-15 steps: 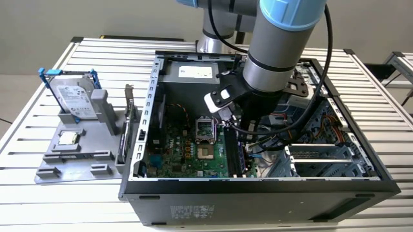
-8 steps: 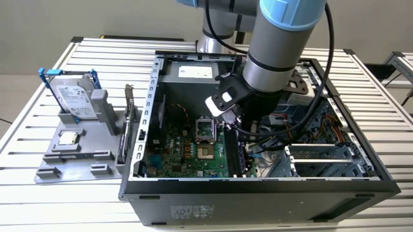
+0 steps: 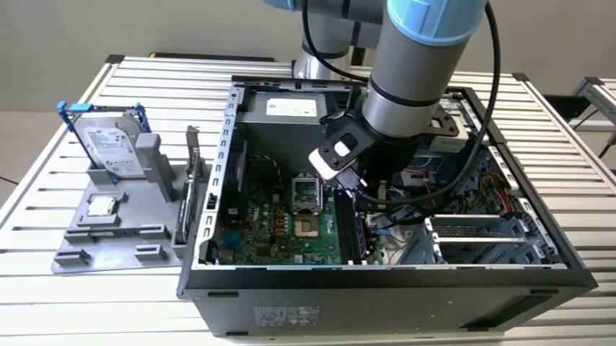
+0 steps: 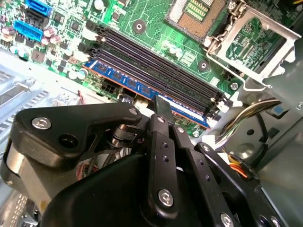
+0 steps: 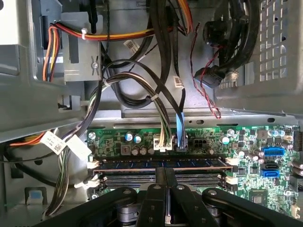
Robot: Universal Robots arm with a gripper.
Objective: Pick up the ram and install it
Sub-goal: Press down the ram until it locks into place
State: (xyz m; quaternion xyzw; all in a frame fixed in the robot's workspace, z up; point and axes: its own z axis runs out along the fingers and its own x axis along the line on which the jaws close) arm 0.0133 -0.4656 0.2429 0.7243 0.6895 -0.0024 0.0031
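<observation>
A: Where does the ram (image 4: 142, 89) sit?

B: It stands on edge in the outermost of the memory slots (image 4: 156, 66), the one nearest the board's edge, its blue-labelled face showing in the second wrist view. In the first wrist view the ram (image 5: 161, 164) runs level between the white latches (image 5: 230, 161) at either end of the slot.

A: And the claw (image 4: 162, 106)?

B: Its two fingers (image 5: 165, 177) are drawn together, tips meeting right at the stick's top edge near the middle. Whether they press it or merely touch cannot be told.

A: What room is there around it?

B: Little. The neighbouring slots lie just beside the ram on one side; on the other, the motherboard (image 5: 246, 156) ends and bundled cables (image 5: 161, 109) hang down over a metal wall. In the exterior view the arm (image 3: 409, 79) reaches down into the open computer case (image 3: 385, 277), with the drive cage (image 3: 481, 234) on the exterior view's right and the processor socket (image 3: 304, 189) on the left.

A: Outside the case?

B: A grey holder (image 3: 115, 231) on the slatted worktop (image 3: 58, 295), well apart, carries a hard drive in a blue frame (image 3: 111, 148).
</observation>
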